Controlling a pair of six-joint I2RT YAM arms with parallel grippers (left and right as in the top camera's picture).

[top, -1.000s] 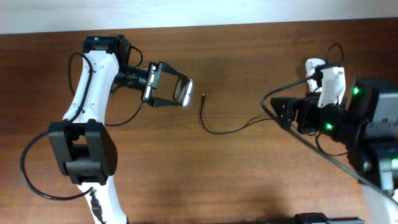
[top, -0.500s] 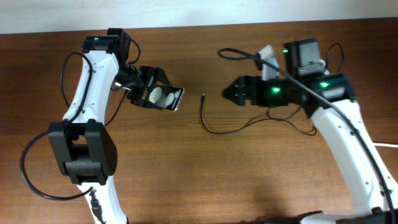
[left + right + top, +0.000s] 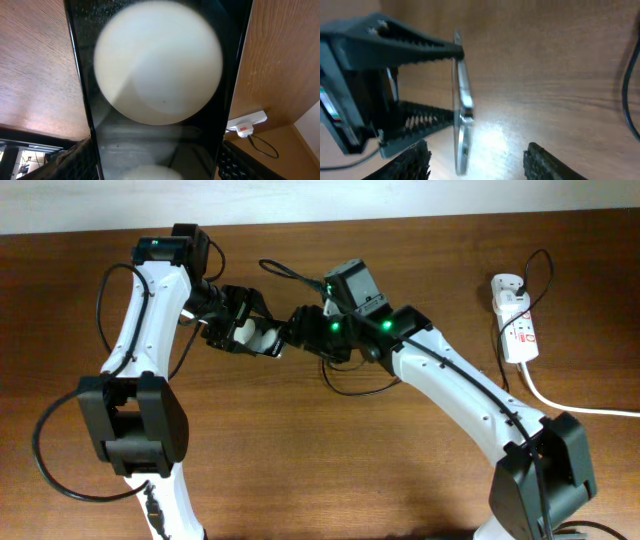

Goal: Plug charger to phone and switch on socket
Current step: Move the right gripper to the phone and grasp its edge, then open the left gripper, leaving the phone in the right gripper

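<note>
My left gripper (image 3: pixel 268 340) is shut on the phone (image 3: pixel 250 334) and holds it off the table, at the left of centre. The phone's glossy screen with a round white reflection fills the left wrist view (image 3: pixel 157 65). My right gripper (image 3: pixel 300 330) is open and empty, right at the phone's free end. In the right wrist view the phone (image 3: pixel 460 120) shows edge-on between my right fingers (image 3: pixel 477 162), nearer the left one. A loop of the charger (image 3: pixel 345 391) lies on the table under my right arm; its plug tip is hidden. The socket (image 3: pixel 517 326) lies at the far right.
The socket's thick white cord (image 3: pixel 580 408) runs off to the right edge. The socket also shows small in the left wrist view (image 3: pixel 247 125). A black cable (image 3: pixel 630 95) crosses the right edge of the right wrist view. The tabletop (image 3: pixel 300 470) is brown wood.
My right arm has swung from the far right across the table to the phone's free end. My left gripper has turned the phone and drawn it slightly left.
</note>
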